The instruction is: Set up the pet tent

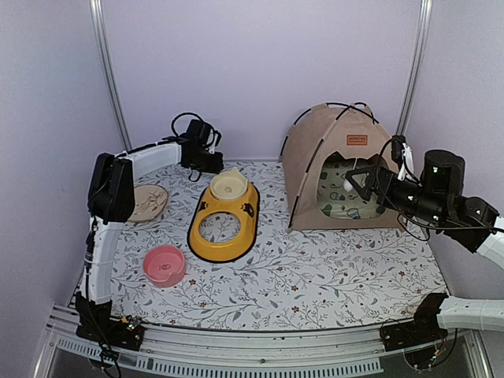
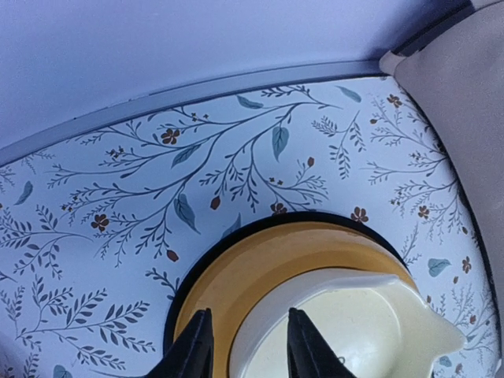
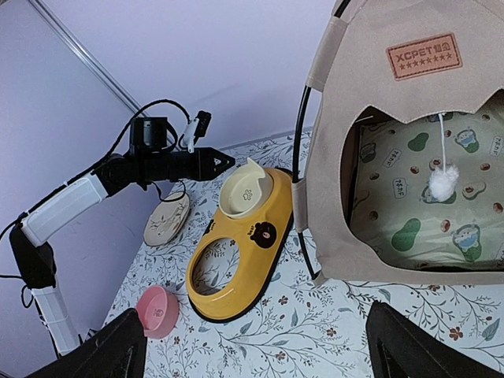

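Right hand hangs just in front of the doorway of the pet tent, its fingers spread wide and released, grasping nothing.

The tent stands upright at the far right of the bench, close to the back wall. Its black poles arch and cross over the top, the fabric looks taut, and the brown label sits above the opening. Inside lies a cream mat with green prints, and a white pom-pom toy dangles on a string from the roof.

Left of the tent, near the middle of the bench, lies the yellow feeder with a cream bowl in its far ring; the near ring is bare. The left hand hovers over that bowl's far rim, fingers slightly parted and holding nothing. A pink bowl sits near left, and a tan dish at the left edge.

By my reading, the tent itself is up and furnished, so the work is at its finishing stage. The next move probably calls for checking that the tent sits square, then drawing the right hand back from the doorway without snagging the fabric or the poles.
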You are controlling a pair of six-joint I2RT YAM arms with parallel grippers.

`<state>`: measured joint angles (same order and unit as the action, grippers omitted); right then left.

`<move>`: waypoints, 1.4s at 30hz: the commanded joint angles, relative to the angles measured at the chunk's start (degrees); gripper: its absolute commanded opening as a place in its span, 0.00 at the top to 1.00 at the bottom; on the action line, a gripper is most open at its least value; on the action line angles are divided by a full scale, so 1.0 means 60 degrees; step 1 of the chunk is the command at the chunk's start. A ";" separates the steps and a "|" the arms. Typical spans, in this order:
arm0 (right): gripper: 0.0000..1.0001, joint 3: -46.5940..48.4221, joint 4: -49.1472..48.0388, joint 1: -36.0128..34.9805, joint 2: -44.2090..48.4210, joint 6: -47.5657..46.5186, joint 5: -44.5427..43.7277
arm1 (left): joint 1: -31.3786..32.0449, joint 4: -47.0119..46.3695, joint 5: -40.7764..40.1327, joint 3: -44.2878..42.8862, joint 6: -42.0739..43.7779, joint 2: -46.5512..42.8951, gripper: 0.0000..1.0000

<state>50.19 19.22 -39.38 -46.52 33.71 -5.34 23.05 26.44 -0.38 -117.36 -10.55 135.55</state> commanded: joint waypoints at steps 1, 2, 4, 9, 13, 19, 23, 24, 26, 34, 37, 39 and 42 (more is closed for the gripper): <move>0.01 -0.0038 -0.0143 -0.0002 -0.0045 0.0094 0.0149 | 0.0171 0.0122 0.0179 -0.0149 0.0295 -0.0076 0.68; 0.01 -0.0045 -0.0142 0.0000 -0.0038 0.0094 0.0144 | 0.0193 0.0134 0.0205 -0.0136 0.0319 -0.0021 0.68; 0.01 -0.0045 -0.0127 0.0000 -0.0035 0.0087 0.0144 | 0.0201 0.0135 0.0152 -0.0127 0.0358 0.0082 0.69; 0.01 -0.0003 -0.0107 0.0000 -0.0023 0.0096 0.0151 | 0.0187 0.0240 0.0007 -0.0374 0.0444 0.0564 0.69; 0.01 0.0004 -0.0033 0.0000 0.0021 0.0119 0.0151 | 0.0158 0.0362 0.0034 -0.0541 0.0443 0.0952 0.70; 0.01 0.0016 0.0011 0.0000 0.0057 0.0123 0.0114 | 0.0158 0.0363 0.0093 -0.0545 0.0381 0.1025 0.71; 0.01 0.0036 -0.0025 0.0000 -0.0022 0.0120 0.0142 | 0.0158 0.0333 0.0049 -0.0573 0.0394 0.0861 0.71; 0.01 0.0033 -0.0025 -0.0004 -0.0028 0.0122 0.0156 | 0.0158 0.0326 0.0040 -0.0587 0.0399 0.0786 0.71; 0.01 0.0031 -0.0051 0.0000 -0.0063 0.0109 0.0171 | 0.0158 0.0298 0.0062 -0.0582 0.0410 0.0585 0.71; 0.01 0.0046 -0.0185 -0.0003 -0.0246 0.0045 0.0166 | 0.0158 -0.0244 0.0327 0.0373 0.0192 -0.0986 0.69; 0.01 -0.0038 -0.0231 0.0000 -0.0197 0.0033 0.0095 | 0.0158 -0.0473 0.0422 0.1088 -0.0030 -0.1685 0.67; 0.01 -0.0122 -0.0291 -0.0007 -0.0134 0.0024 0.0050 | 0.0165 -0.0755 0.0471 0.1798 -0.0196 -0.2243 0.66; 0.01 -0.0158 -0.0340 -0.0004 -0.0116 -0.0021 0.0021 | 0.0159 -0.1212 0.0470 0.2988 -0.0497 -0.3174 0.62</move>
<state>50.15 18.87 -39.38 -47.90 33.87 -5.19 23.83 23.33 1.39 -106.10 -10.85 122.45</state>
